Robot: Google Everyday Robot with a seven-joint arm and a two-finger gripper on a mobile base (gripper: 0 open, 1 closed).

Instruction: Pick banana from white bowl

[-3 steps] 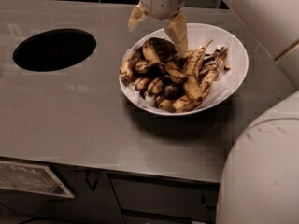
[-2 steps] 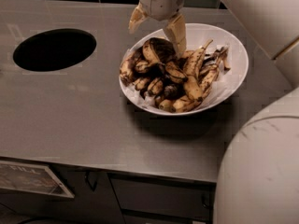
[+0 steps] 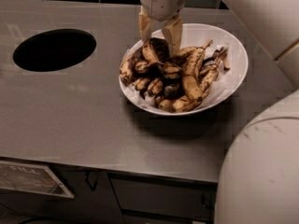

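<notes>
A white bowl stands on the grey metal counter, heaped with several overripe bananas. The darkest banana, black-brown with yellow edges, lies on top of the pile at its back left. My gripper comes down from the top edge of the view over the bowl's back rim. It is open, and its two tan fingers stand on either side of that dark banana's upper end. I cannot tell whether they touch it. Smaller, yellower spotted bananas fill the front and right of the bowl.
A round black hole is cut into the counter left of the bowl. My white arm fills the lower right and crosses the top right corner. Below the counter's front edge are cabinet fronts and a label.
The gripper has come down a little onto the pile, and its left finger has moved in toward the dark banana, narrowing the gap. The bowl and bananas have not moved.
</notes>
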